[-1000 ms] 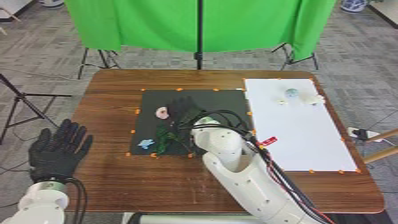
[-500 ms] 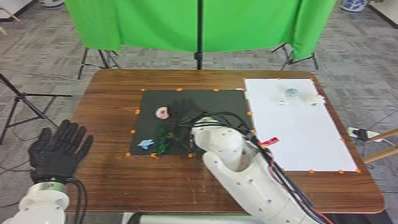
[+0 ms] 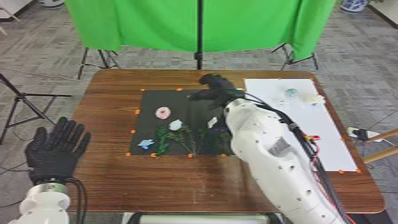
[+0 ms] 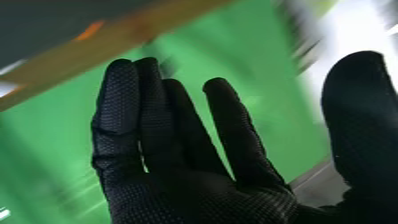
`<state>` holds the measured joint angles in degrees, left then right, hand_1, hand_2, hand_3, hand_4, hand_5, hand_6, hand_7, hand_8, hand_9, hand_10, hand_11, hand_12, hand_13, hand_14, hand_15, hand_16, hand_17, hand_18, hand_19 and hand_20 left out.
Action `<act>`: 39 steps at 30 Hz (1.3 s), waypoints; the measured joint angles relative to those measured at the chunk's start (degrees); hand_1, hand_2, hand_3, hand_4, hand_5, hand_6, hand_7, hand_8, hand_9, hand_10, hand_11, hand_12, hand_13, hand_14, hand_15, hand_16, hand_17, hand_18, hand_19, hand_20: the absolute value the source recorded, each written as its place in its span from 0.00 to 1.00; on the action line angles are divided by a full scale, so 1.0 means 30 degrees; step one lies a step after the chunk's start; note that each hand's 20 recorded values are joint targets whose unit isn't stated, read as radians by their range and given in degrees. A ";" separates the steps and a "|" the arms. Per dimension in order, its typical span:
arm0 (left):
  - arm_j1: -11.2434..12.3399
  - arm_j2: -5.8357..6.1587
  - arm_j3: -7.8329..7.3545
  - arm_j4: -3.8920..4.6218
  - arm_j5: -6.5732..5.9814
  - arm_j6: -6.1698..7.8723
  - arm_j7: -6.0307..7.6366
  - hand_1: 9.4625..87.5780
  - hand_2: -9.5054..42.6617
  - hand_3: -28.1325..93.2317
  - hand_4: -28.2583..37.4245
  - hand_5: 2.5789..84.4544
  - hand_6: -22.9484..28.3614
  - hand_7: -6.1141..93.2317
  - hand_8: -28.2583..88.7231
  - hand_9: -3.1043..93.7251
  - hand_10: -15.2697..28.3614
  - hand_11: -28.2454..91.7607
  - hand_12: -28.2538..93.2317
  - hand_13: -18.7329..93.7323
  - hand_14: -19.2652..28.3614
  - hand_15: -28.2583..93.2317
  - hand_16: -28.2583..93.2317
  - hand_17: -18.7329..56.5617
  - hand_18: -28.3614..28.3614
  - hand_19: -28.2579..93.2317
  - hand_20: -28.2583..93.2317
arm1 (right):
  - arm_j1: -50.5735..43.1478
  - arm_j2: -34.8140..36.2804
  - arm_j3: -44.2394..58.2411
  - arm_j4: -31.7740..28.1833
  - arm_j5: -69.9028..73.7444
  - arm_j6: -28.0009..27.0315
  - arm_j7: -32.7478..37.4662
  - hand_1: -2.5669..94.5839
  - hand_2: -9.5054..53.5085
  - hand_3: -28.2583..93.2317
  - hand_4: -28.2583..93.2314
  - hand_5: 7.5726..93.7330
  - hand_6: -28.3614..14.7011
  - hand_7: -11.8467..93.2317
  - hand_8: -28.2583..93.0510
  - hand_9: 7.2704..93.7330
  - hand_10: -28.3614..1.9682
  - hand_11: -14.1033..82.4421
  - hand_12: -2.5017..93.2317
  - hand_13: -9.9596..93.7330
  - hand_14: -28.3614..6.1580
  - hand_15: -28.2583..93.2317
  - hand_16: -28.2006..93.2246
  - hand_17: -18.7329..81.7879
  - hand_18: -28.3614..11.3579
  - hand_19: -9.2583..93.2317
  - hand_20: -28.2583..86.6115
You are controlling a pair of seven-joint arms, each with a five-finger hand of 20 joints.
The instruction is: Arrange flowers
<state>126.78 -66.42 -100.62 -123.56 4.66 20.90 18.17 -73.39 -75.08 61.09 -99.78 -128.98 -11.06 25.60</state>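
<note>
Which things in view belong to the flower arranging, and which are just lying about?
Likely part of the job:
pink oval flower
white flower
light-blue flower
green leafy stems
black rectangular mat under them
white rectangular sheet to the right

Probably just around:
green cloth backdrop
thin black upright pole
blue-and-white patterned pot

Head view looks down; right wrist's, close along its hand (image 3: 213, 92), shares green cloth (image 3: 151, 27).

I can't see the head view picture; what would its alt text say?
A white robot arm reaches over a black mat on a brown wooden table, its black-gloved right hand above the mat's far edge, beyond pink, white and blue flowers.
</note>
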 measured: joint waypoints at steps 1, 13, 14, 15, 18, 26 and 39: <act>0.0045 -0.0006 0.0000 -0.0038 0.0041 -0.0031 0.0058 0.24 0.45 0.86 0.00 0.52 0.61 0.25 0.15 0.46 0.68 0.47 0.34 0.44 0.71 0.64 0.19 0.20 0.75 0.52 0.39 | 0.0000 0.0419 0.0448 0.0034 -0.0022 0.0709 0.0415 0.39 0.03 0.89 0.02 0.46 0.46 0.28 0.14 0.40 0.25 0.30 0.19 0.42 0.25 0.57 0.34 0.39 0.15 0.75 0.47; 0.0612 0.0060 -0.0059 -0.0557 -0.0062 0.0453 0.1274 0.25 0.45 0.86 0.00 0.52 0.60 0.27 0.15 0.46 0.68 0.47 0.34 0.45 0.71 0.65 0.19 0.20 0.75 0.52 0.40 | -0.1116 0.5805 0.4553 0.1728 -0.0697 0.2724 0.0650 0.50 0.00 0.91 0.00 0.47 0.55 0.31 0.12 0.40 0.39 0.29 0.17 0.43 0.33 0.51 0.34 0.38 0.18 0.72 0.43; 0.0610 0.0070 -0.0059 -0.0557 -0.0085 0.0457 0.1269 0.25 0.45 0.86 0.00 0.52 0.61 0.27 0.15 0.46 0.68 0.47 0.34 0.45 0.71 0.65 0.19 0.20 0.75 0.52 0.40 | -0.1194 0.5911 0.4758 0.1776 -0.0799 0.1852 0.0689 0.51 0.00 0.91 0.00 0.47 0.56 0.32 0.12 0.40 0.40 0.29 0.17 0.43 0.33 0.50 0.34 0.38 0.18 0.72 0.43; 0.0608 0.0077 -0.0059 -0.0557 -0.0110 0.0468 0.1268 0.25 0.45 0.86 0.00 0.52 0.61 0.27 0.15 0.46 0.68 0.47 0.34 0.45 0.71 0.65 0.19 0.20 0.75 0.52 0.40 | -0.1242 0.5964 0.4874 0.1854 -0.0932 0.1019 0.0690 0.51 0.00 0.91 0.00 0.47 0.56 0.32 0.12 0.40 0.40 0.29 0.17 0.43 0.34 0.50 0.34 0.38 0.19 0.72 0.43; 0.0605 0.0093 -0.0050 -0.0557 -0.0181 0.0548 0.1269 0.25 0.45 0.86 0.00 0.52 0.61 0.27 0.15 0.46 0.67 0.48 0.34 0.45 0.71 0.65 0.19 0.20 0.75 0.53 0.40 | -0.1393 0.5954 0.4828 0.2074 -0.1497 -0.0151 0.0480 0.52 0.00 0.91 0.00 0.48 0.58 0.32 0.12 0.41 0.43 0.29 0.17 0.45 0.36 0.50 0.35 0.39 0.19 0.74 0.44; 0.0574 0.0121 0.0020 -0.0569 -0.0279 0.0803 0.1348 0.25 0.46 0.87 0.00 0.54 0.61 0.28 0.14 0.47 0.68 0.48 0.34 0.45 0.71 0.65 0.19 0.20 0.75 0.53 0.40 | -0.1196 0.5133 0.3987 0.3018 -0.2499 -0.0487 0.0000 0.55 0.00 0.91 0.00 0.49 0.59 0.32 0.12 0.43 0.43 0.29 0.17 0.47 0.39 0.50 0.36 0.41 0.20 0.77 0.46; 0.0593 0.0019 0.0034 -0.0640 -0.1611 0.1211 0.1389 0.26 0.47 0.87 0.01 0.56 0.61 0.29 0.14 0.48 0.68 0.49 0.35 0.45 0.71 0.66 0.19 0.20 0.75 0.53 0.40 | -0.1135 0.4539 0.3050 0.4304 -0.3910 0.1562 0.0082 0.70 0.00 0.77 0.00 0.78 0.67 0.47 0.24 0.88 0.63 0.28 0.48 0.74 0.63 0.53 0.59 0.49 0.21 0.84 0.56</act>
<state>128.56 -66.37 -100.51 -125.48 -0.18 24.53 22.34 -76.79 -61.46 70.24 -86.87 -140.71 -6.38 25.84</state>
